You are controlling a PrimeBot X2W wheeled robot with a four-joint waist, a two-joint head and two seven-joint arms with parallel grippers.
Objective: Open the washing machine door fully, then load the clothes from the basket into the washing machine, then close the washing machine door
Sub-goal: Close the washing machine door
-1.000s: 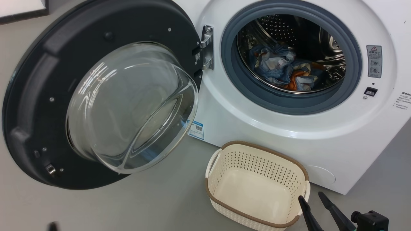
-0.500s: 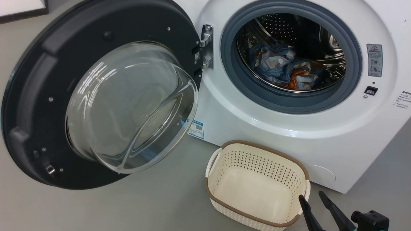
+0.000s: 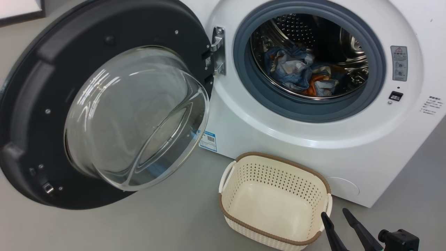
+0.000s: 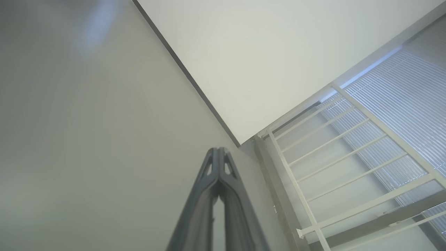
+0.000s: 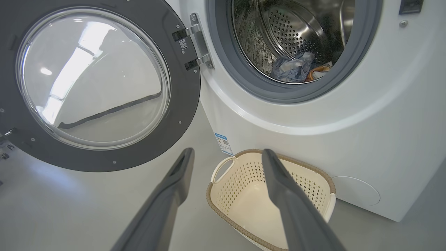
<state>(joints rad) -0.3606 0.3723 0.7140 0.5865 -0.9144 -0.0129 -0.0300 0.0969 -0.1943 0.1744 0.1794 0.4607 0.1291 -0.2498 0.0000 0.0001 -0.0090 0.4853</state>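
1. The right gripper (image 3: pixel 333 212) hangs at the lower right of the head view with its two dark fingers spread wide and holding nothing, its tips just beside the near right corner of the basket (image 3: pixel 278 177).
2. The left gripper (image 4: pixel 218 153) shows in its own wrist view with both fingers pressed flat together, pointed at a pale floor, a white wall with a dark skirting line and a white barred frame (image 4: pixel 334 174).
3. The basket stands upright on the grey floor (image 3: pixel 156 223), close against the front of the washing machine (image 3: pixel 296 146), with its bare cream bottom showing.
4. A small blue label (image 3: pixel 208 140) sits low on the machine's front, left of the basket.
5. The washing machine door (image 3: pixel 35 87) stands swung wide to the left on its metal hinge (image 3: pixel 217 52), its glass bowl (image 3: pixel 139 118) bulging outward.
6. Beyond the grey gasket (image 3: pixel 264 101), the clothes (image 3: pixel 299 75) lie bunched on the bottom of the steel drum (image 3: pixel 306 28), blue fabric with orange patches.
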